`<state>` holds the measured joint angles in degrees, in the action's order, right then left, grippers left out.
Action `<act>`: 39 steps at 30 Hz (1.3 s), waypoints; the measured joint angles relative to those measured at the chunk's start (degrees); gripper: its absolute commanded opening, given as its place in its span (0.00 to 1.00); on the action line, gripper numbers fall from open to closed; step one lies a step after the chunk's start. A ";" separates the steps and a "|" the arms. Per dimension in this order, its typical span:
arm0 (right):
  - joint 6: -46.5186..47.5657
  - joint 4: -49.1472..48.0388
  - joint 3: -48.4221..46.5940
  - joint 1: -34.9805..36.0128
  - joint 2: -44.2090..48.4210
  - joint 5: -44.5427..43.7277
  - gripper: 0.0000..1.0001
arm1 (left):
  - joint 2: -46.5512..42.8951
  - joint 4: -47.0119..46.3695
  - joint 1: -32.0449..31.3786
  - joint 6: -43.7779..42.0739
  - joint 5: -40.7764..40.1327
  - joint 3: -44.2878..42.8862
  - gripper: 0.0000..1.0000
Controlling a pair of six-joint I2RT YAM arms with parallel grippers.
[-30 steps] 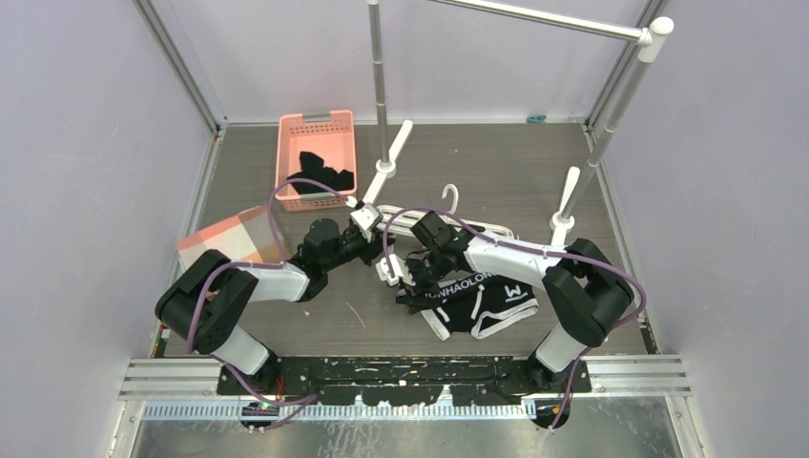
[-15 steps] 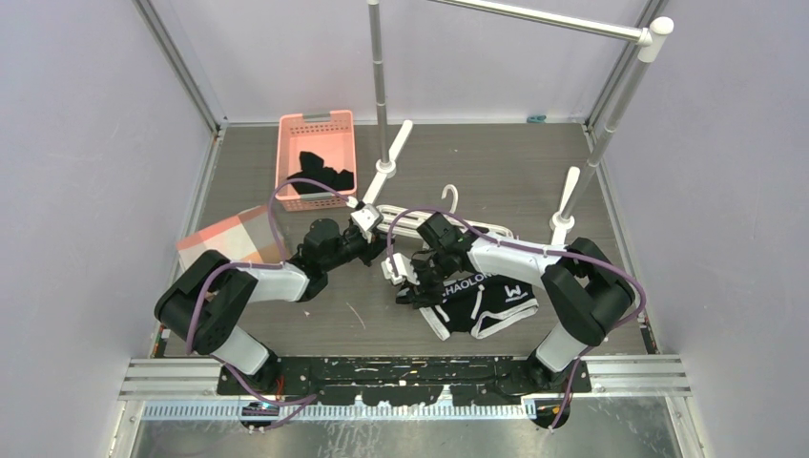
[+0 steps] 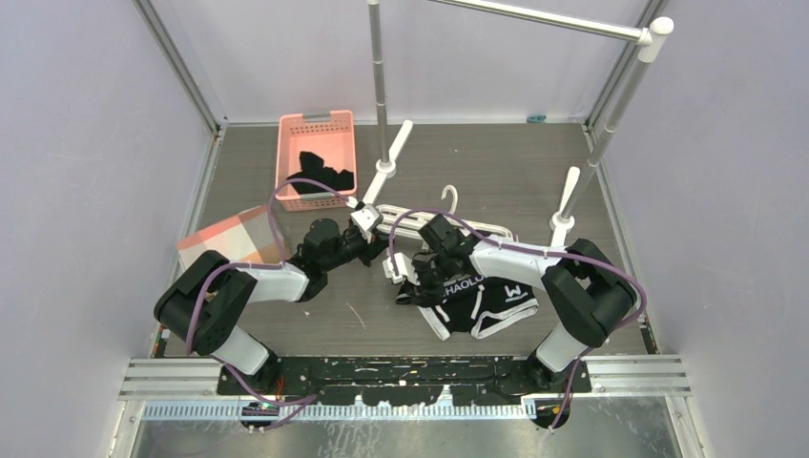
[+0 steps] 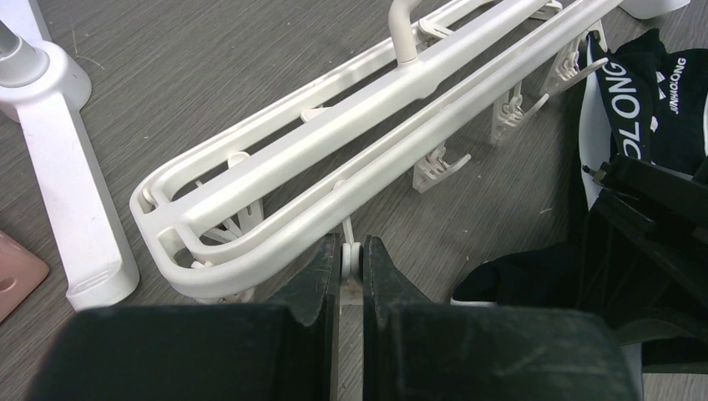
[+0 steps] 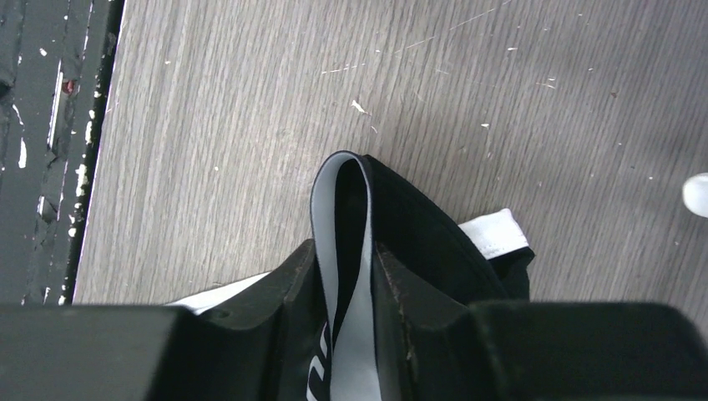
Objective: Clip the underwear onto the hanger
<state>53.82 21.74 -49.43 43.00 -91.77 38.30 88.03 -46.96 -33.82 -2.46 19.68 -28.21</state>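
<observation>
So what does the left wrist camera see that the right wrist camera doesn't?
Only the left wrist view shows the white plastic clip hanger, with the left gripper pinching one clip. Only the right wrist view shows the right gripper squeezing a folded loop of waistband. Both show the black underwear with white trim and the grey wooden table.

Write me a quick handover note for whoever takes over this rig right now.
Left gripper: shut on a clip on the near rail of the hanger, which is held up above the table.
Right gripper: pinching a fold of the underwear at the waistband; the rest of the garment lies on the table beside the hanger.
Done: both grips made.
Left: bring the waistband to the clip, seat it, release. No clip appears to hold the garment yet.
</observation>
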 measured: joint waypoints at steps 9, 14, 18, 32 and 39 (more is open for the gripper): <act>-4.68 -5.07 3.04 0.00 2.51 -1.20 0.01 | -0.04 0.13 0.00 0.28 0.20 0.00 0.00; -10.88 -12.04 7.74 0.00 7.96 -2.03 0.01 | -0.22 0.09 0.11 2.12 1.73 0.00 0.00; -15.13 -16.31 10.47 0.00 10.56 -3.06 0.01 | -0.98 -0.04 0.11 4.11 3.69 0.31 0.00; -25.57 -23.93 12.20 0.00 10.97 -8.72 0.01 | -4.04 -1.68 0.11 8.09 8.28 2.75 0.00; -26.23 -24.57 15.45 0.00 13.35 -11.34 0.01 | -5.25 -1.66 0.11 9.44 10.32 2.75 0.00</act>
<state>27.59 -2.83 -33.98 43.00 -78.41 26.96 82.78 -48.62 -33.71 6.98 30.00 -25.45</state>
